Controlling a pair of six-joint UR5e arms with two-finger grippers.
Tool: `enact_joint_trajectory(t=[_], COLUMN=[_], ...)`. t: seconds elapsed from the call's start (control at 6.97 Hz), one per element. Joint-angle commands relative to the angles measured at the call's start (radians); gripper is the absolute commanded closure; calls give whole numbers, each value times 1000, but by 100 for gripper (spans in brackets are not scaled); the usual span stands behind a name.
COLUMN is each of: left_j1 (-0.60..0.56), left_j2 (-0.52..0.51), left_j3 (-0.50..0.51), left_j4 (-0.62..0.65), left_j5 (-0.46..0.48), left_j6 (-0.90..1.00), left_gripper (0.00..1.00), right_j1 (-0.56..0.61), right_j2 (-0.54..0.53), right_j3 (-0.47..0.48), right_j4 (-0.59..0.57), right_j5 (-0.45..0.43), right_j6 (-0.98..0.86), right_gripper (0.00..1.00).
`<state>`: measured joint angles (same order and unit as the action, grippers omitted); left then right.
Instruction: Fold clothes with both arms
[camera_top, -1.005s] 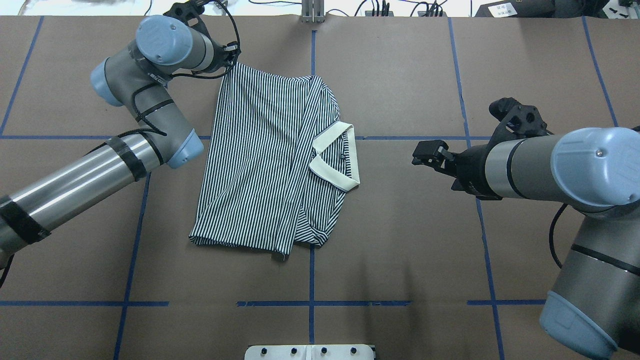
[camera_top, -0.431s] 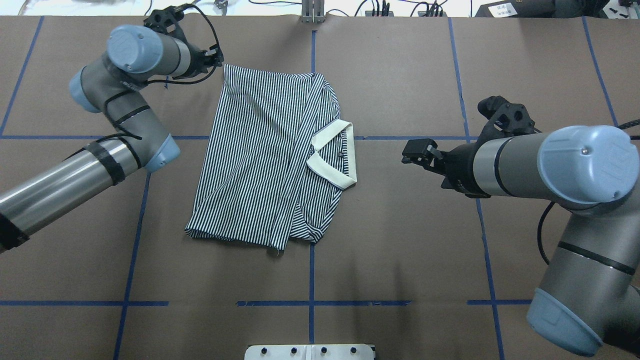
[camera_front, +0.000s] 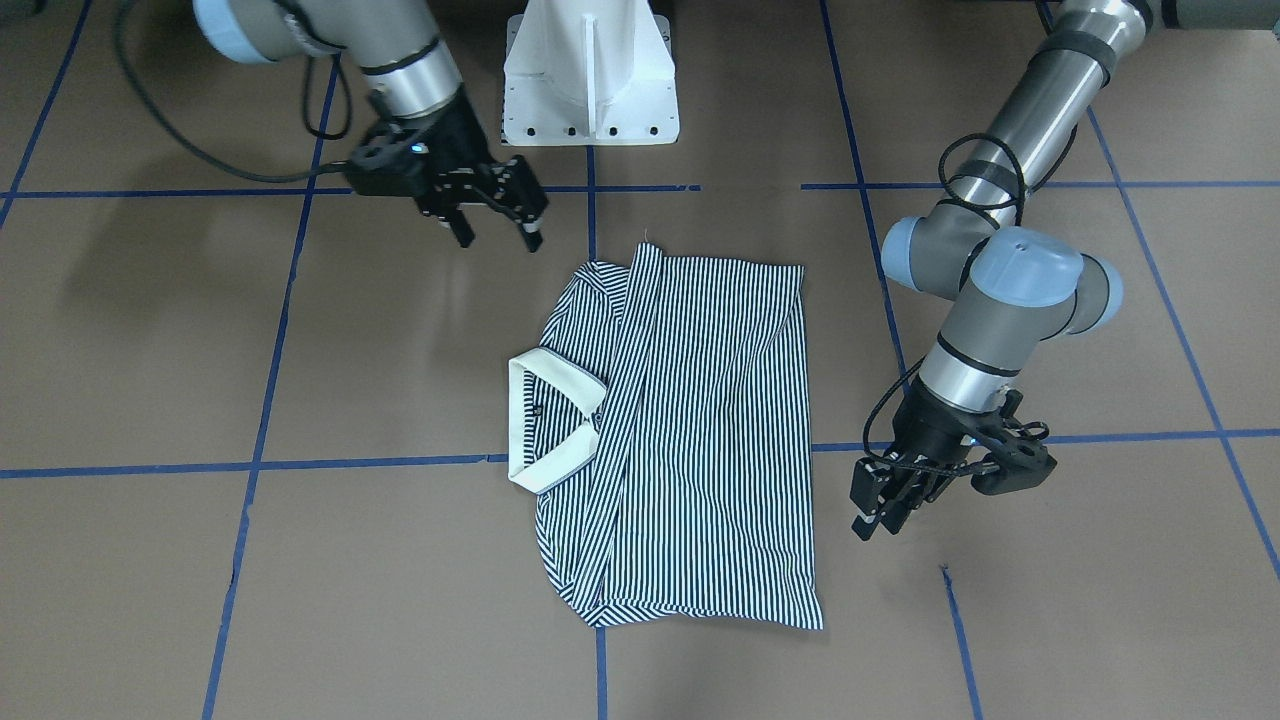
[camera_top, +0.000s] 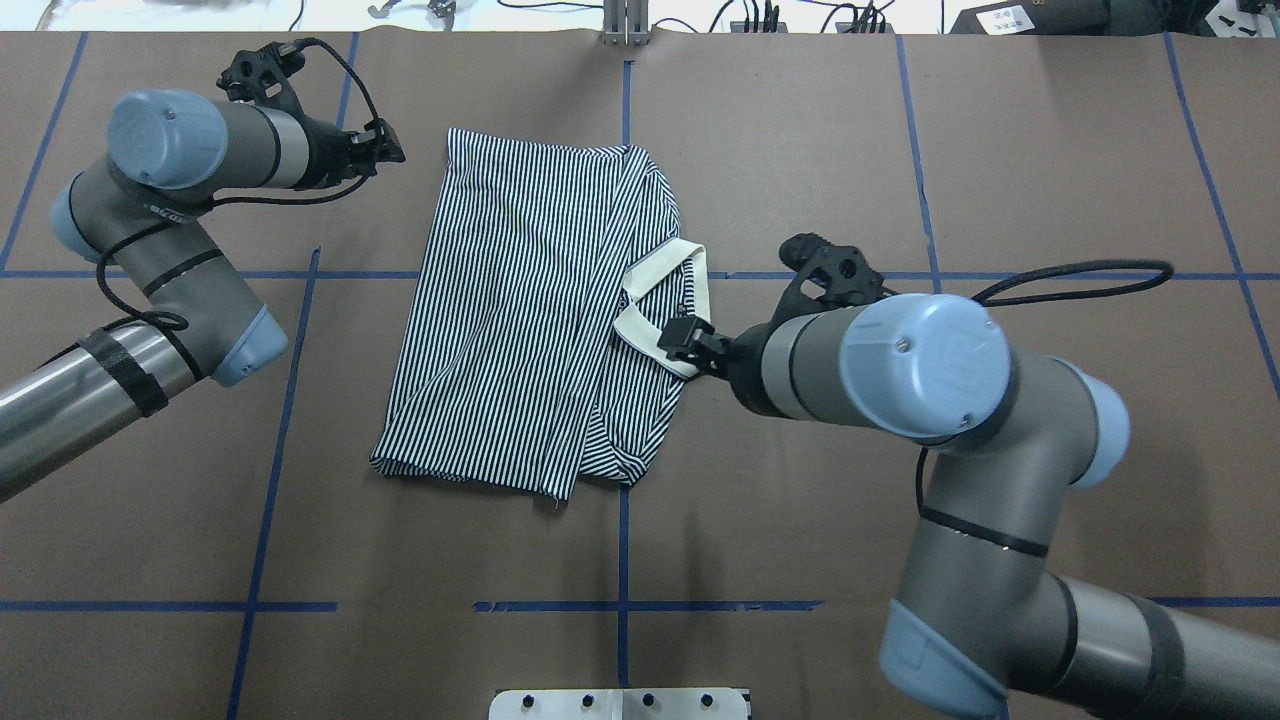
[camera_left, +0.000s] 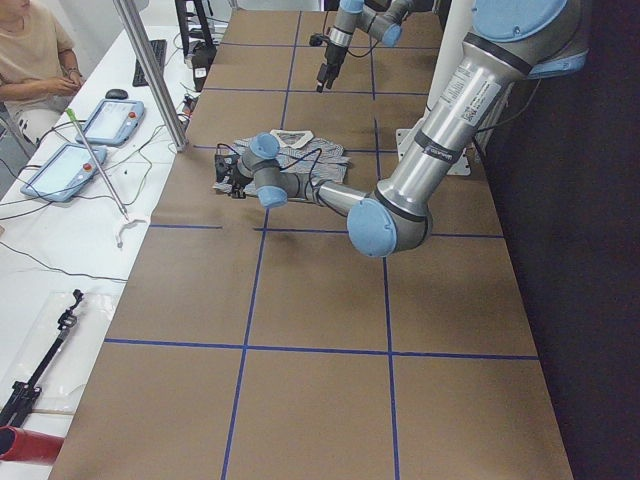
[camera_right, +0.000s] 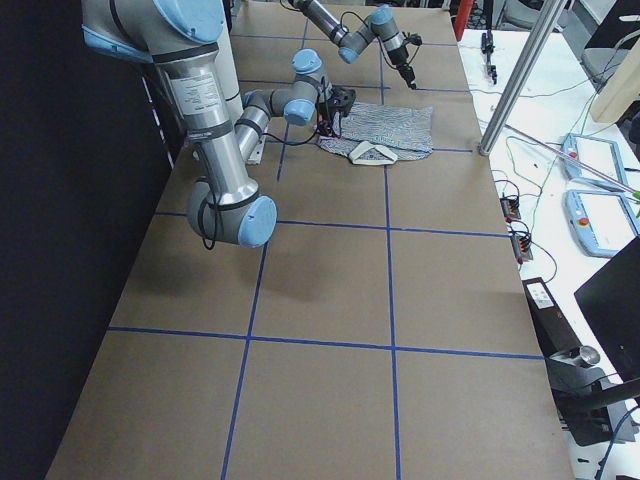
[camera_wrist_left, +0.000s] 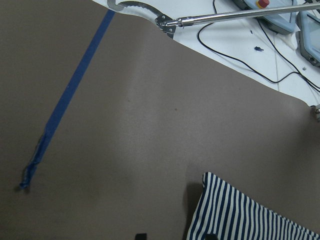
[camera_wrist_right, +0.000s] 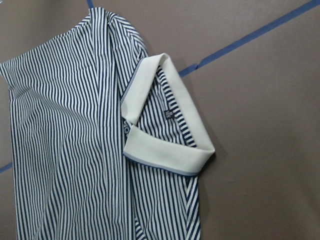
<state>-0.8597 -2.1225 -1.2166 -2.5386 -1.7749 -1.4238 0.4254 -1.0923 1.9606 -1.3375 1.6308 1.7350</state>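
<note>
While both sets of fingers stand apart and empty, the right gripper (camera_front: 500, 235) hangs high above the collar (camera_wrist_right: 165, 155). The left gripper (camera_front: 878, 520) is just beside the polo shirt (camera_top: 520, 320), which lies half-folded at mid-table (camera_top: 800, 150). Risk, as I judge it: a shallow pinch catches only the top layer and drags the fold open.

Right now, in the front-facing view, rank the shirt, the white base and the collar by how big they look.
Largest to smallest:
1. shirt
2. white base, even though the top edge cuts it off
3. collar
</note>
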Motion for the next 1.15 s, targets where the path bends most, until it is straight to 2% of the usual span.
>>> enact_joint_trajectory(t=[0.0, 0.14, 0.29, 0.43, 1.0], left_j1=[-2, -2, -2, -2, -6], left_j2=[13, 25, 26, 26, 30], left_j3=[-15, -17, -17, -17, -24], left_j4=[-2, -3, -3, -3, -2], left_j5=[0, 0, 0, 0, 2], left_j6=[-3, -4, -6, -7, -10], left_gripper=[51, 51, 51, 50, 50], right_j1=[-76, -85, -100, -118, -137], right_j2=[134, 235, 288, 285, 299], right_j3=[-130, -258, -329, -342, -408], right_j4=[-3, 1, 3, 4, 7], right_j5=[-28, -28, -28, -25, -9], right_j6=[29, 21, 26, 17, 8], right_gripper=[0, 4, 16, 23, 24])
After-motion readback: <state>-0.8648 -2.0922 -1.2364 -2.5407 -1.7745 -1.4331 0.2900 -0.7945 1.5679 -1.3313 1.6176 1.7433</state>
